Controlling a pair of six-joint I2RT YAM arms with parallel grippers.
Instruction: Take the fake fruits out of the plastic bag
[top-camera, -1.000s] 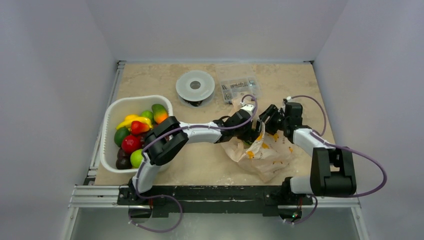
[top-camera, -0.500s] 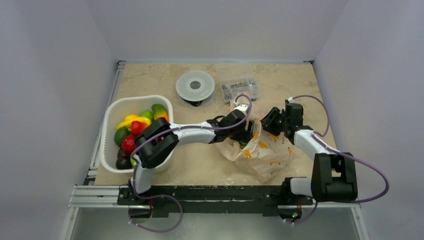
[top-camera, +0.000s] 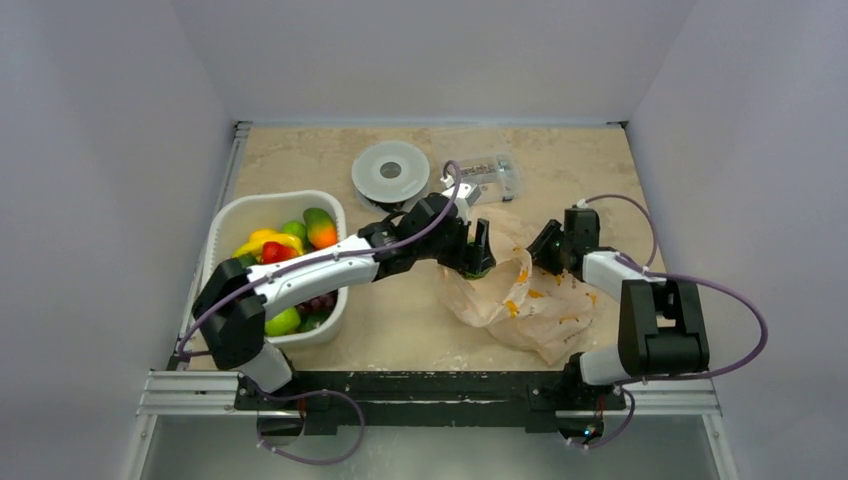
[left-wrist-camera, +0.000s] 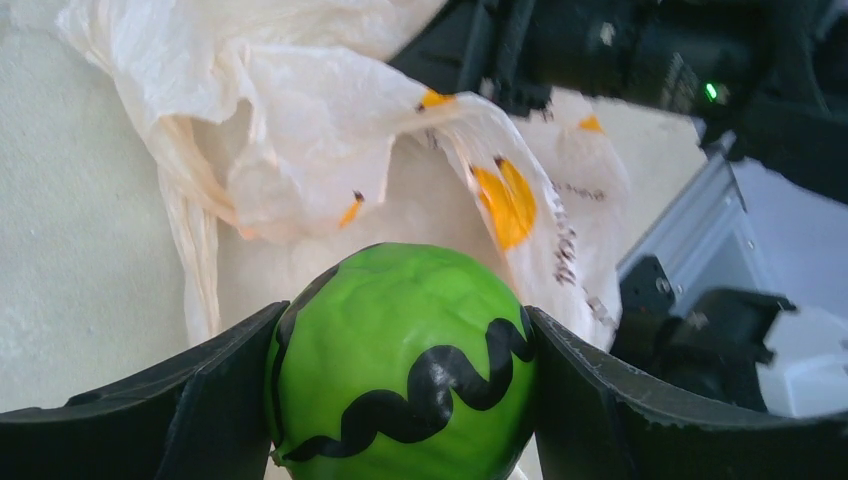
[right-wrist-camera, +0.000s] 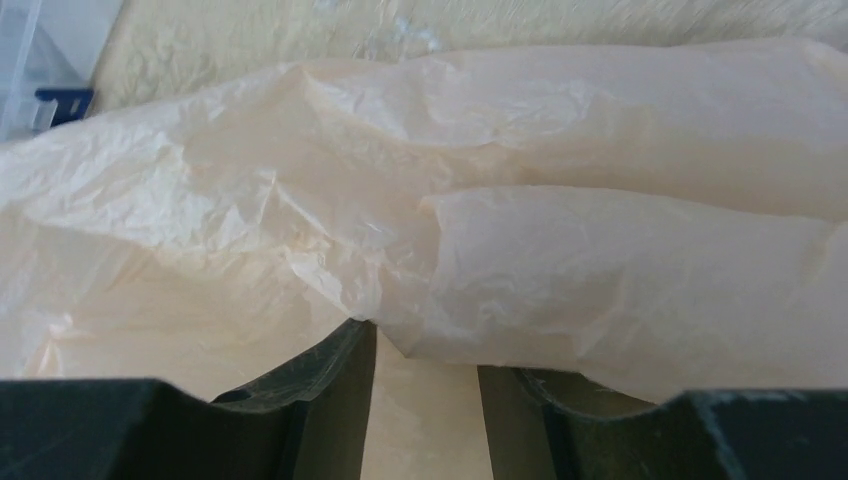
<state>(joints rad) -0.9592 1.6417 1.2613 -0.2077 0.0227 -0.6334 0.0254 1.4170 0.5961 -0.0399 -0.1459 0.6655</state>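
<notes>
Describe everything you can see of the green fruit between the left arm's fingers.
The green fruit is round and glossy, plastic by its look, bright green with a wavy black line across its front. The left gripper's two dark fingers clamp it, one on each side. The crinkled plastic bag lies just behind it; whether they touch cannot be told.

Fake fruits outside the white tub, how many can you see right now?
1: a green fruit with a black squiggle, held in the left gripper's jaws by the plastic bag. Others may be hidden inside the bag.
</notes>
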